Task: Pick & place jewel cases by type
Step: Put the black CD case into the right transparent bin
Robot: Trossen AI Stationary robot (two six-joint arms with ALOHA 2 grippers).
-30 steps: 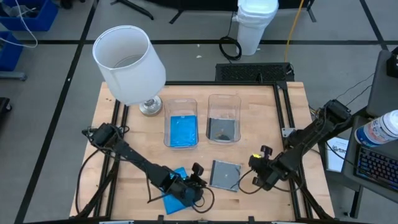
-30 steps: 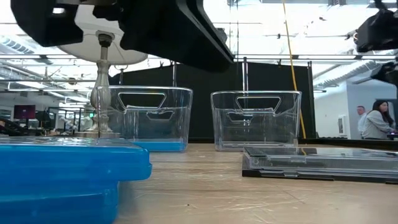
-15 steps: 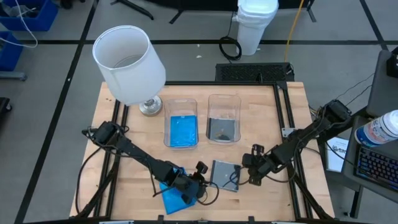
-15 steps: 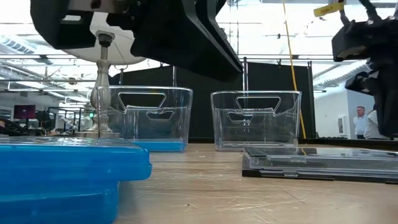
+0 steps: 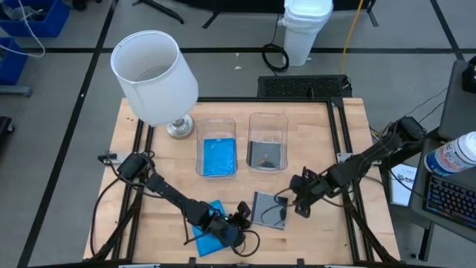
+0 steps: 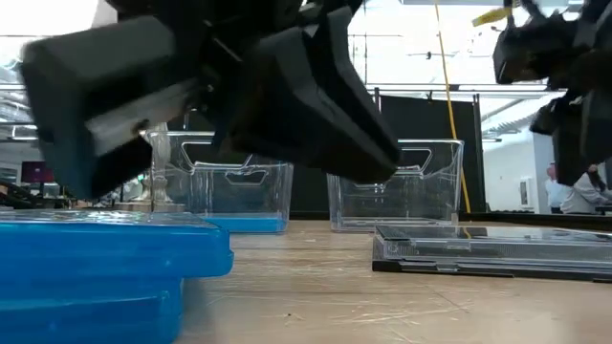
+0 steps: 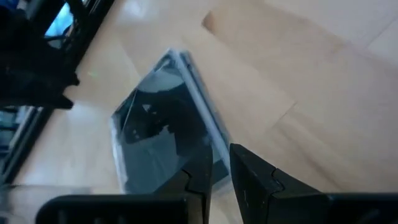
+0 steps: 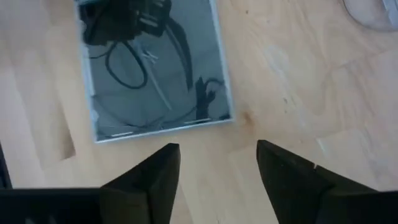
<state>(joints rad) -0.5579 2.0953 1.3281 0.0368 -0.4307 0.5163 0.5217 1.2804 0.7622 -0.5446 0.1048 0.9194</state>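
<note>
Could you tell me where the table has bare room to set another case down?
Bare wood lies right of the grey-case tub and left of the blue-case tub, below the lamp. The front middle is crowded: both grippers, blue cases, grey case.

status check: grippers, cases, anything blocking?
Right gripper open, just right of grey case, empty. Left gripper between blue and grey cases, jaws narrow, nothing seen held. Nothing blocking the tubs.
</note>
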